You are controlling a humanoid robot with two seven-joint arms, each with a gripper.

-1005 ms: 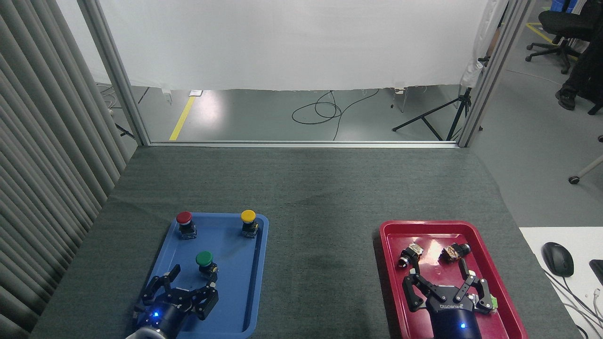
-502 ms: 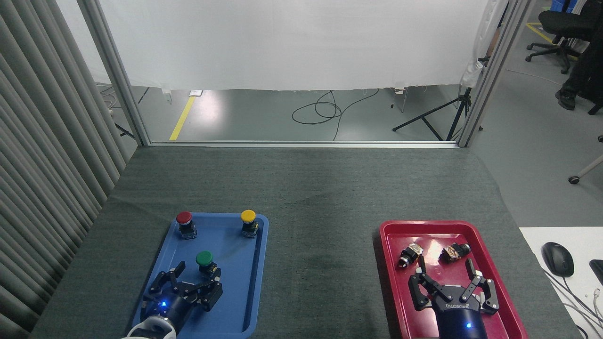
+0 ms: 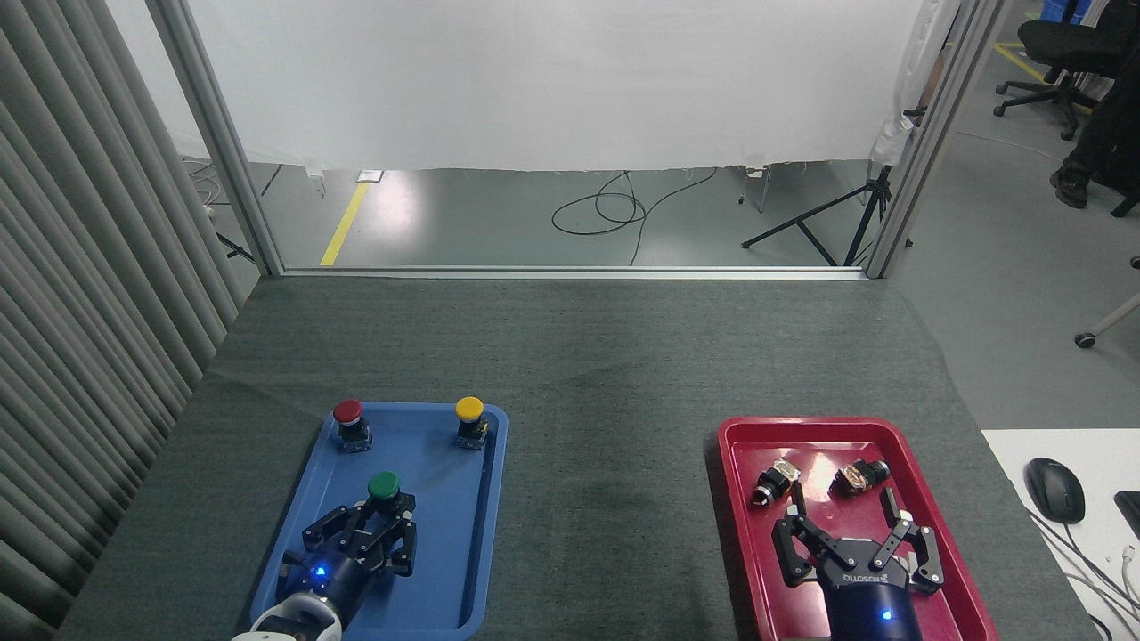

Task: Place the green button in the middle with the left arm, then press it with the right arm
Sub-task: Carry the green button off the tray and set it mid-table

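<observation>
The green button [image 3: 384,485] stands in the near half of the blue tray [image 3: 445,570]. My left gripper [image 3: 383,515], with its white wrist piece at the bottom edge, comes in from below and its fingers are drawn in against the button's dark base under the cap. The middle [image 3: 614,494] is bare grey-green cloth with a faint darker patch between the two trays. My right gripper [image 3: 842,512], on a dark navy wrist, hangs open over the red tray [image 3: 935,516] with nothing between its fingers.
A red button [image 3: 347,412] and a yellow button [image 3: 469,409] stand at the blue tray's far end. Two small dark parts [image 3: 771,481] [image 3: 859,476] lie in the red tray just ahead of my right gripper. A mouse [image 3: 1054,490] lies on a white desk at right.
My left gripper moved forward and its fingers closed in around the green button's base. My right gripper shifted slightly to the right, then held still, open.
</observation>
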